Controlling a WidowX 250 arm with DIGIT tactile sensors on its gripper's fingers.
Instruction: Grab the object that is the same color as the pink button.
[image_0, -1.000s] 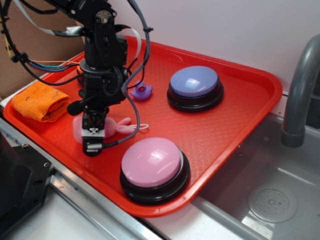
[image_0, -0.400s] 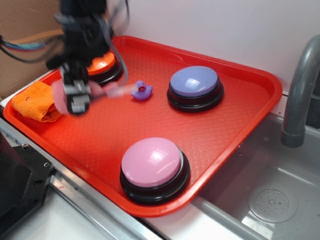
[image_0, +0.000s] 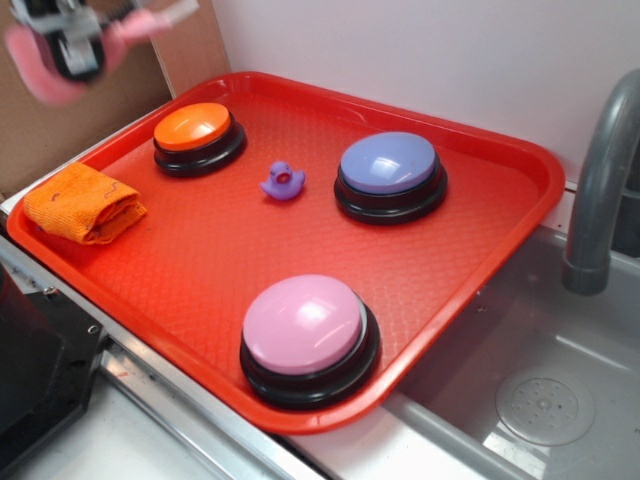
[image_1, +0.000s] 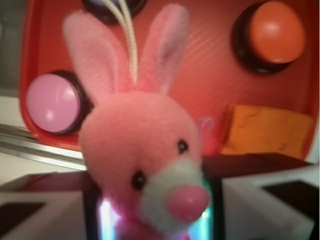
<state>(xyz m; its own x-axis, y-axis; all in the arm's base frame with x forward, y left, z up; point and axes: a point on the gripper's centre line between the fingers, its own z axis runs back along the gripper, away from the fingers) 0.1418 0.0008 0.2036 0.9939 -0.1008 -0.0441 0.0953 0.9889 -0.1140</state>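
Observation:
My gripper (image_0: 72, 48) is shut on the pink plush bunny (image_0: 45, 70) and holds it high above the tray's front left part, blurred in the exterior view. In the wrist view the bunny (image_1: 142, 150) fills the middle between my jaws, ears up, white cord hanging from its head. The pink button (image_0: 303, 325) with its black base stands on the red tray (image_0: 200, 260) near the front edge. It also shows in the wrist view (image_1: 52, 102) at the left.
An orange button (image_0: 193, 128), a purple button (image_0: 388, 165) and a tiny purple duck (image_0: 283, 181) stand on the tray. A folded orange cloth (image_0: 82, 202) lies at its left end. A sink with a grey faucet (image_0: 600, 180) is at the right.
My gripper has lifted the bunny off the tray and carried it almost straight up from beside the pink button.

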